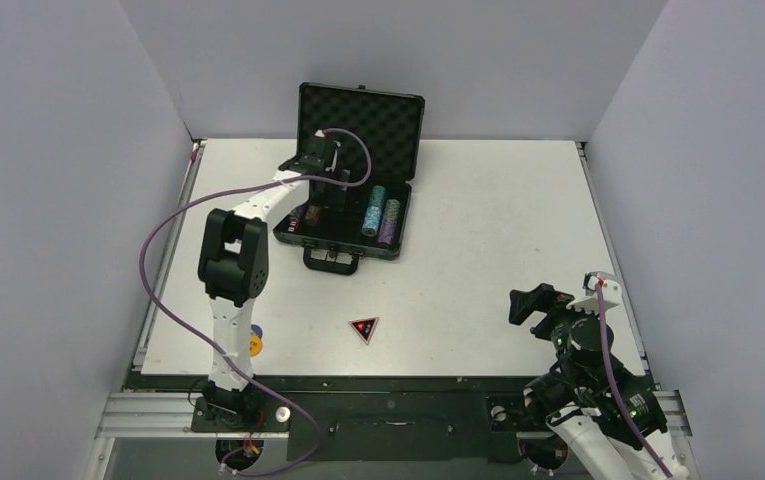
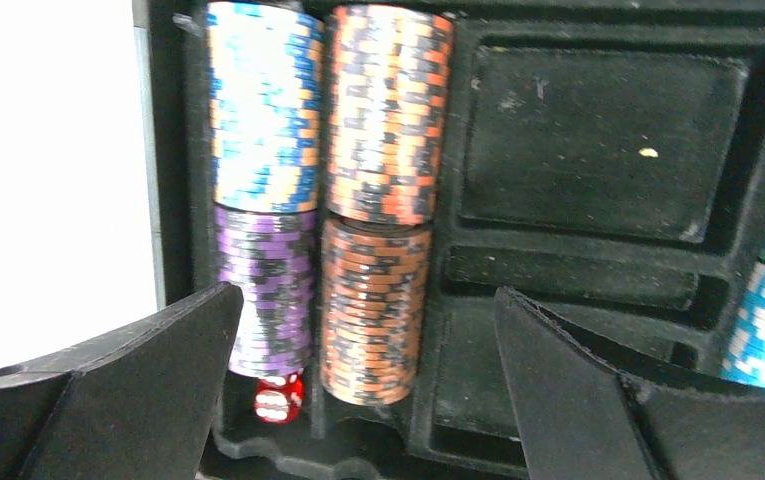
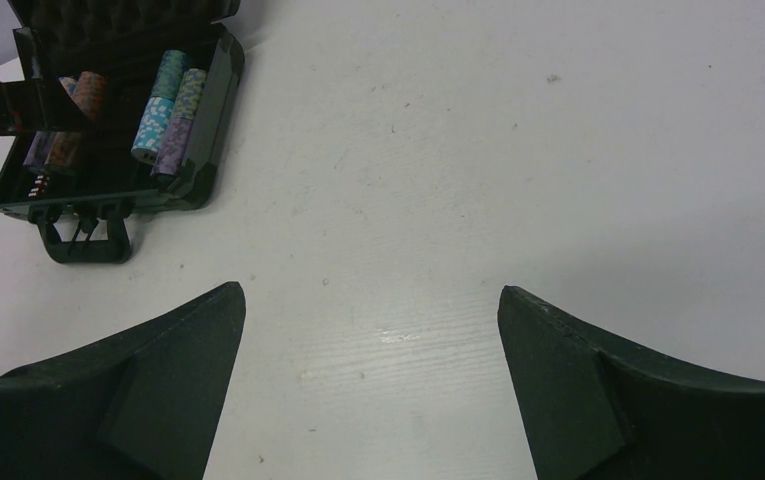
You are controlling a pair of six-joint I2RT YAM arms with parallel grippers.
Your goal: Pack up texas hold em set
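Observation:
The black briefcase (image 1: 378,120) lies open at the back of the table, lid up. Teal chips (image 1: 373,210) and purple chips (image 1: 390,222) lie in its right slots. My left gripper (image 1: 323,160) hovers open and empty over the case's left side. In the left wrist view its jaws (image 2: 368,293) stand wide apart above a purple stack (image 2: 263,290), brown stacks (image 2: 388,110), a blue-white stack (image 2: 263,105) and a red die (image 2: 278,398) in the foam tray (image 2: 598,140). The black-red triangle (image 1: 364,328) lies on the table at the front. My right gripper (image 1: 533,300) is open and empty.
A yellow and a blue disc (image 1: 255,340) lie at the front left, partly hidden behind the left arm. The case's handle (image 1: 330,262) points toward me. In the right wrist view the case (image 3: 216,100) is far off at the upper left.

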